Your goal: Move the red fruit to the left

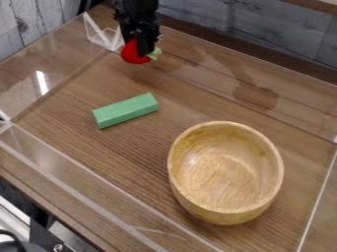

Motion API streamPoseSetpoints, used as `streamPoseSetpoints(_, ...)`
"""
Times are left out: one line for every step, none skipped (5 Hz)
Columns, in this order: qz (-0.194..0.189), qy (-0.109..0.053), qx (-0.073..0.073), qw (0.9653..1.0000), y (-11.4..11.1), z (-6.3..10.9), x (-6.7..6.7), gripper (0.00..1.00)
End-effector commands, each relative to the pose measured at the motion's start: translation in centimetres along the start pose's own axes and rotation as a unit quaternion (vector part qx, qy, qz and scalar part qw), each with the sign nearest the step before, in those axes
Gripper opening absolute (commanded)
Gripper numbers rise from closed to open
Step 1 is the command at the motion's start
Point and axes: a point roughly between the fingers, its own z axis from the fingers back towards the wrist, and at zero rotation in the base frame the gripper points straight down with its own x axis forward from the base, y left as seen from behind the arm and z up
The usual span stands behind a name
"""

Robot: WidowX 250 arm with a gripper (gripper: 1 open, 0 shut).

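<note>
The red fruit (136, 52) is a small glossy red ball with a bit of green at its right side. It hangs low over the wooden table (224, 94) at the far left, near the back corner. My gripper (137, 44) comes straight down from the top edge and is shut on the red fruit, its black fingers hiding the fruit's top. I cannot tell whether the fruit touches the table.
A green rectangular block (125, 110) lies on the table in front of the fruit. A large wooden bowl (226, 170) stands at the front right. Clear plastic walls (53, 69) fence the table on all sides.
</note>
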Motion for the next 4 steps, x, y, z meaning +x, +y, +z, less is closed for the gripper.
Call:
streamPoseSetpoints(0.037,-0.016,0.011,0.9991,0.4,1.3,-0.1,0.00)
streamPoseSetpoints(0.072,-0.013,0.005,0.9973,0.0,0.9,-0.3,0.00)
streamPoseSetpoints(0.099,-0.011,0.002,0.9950,0.2,0.5,-0.6,0.00)
streamPoseSetpoints(0.126,-0.010,-0.001,0.9920,0.3,0.2,-0.9,0.00)
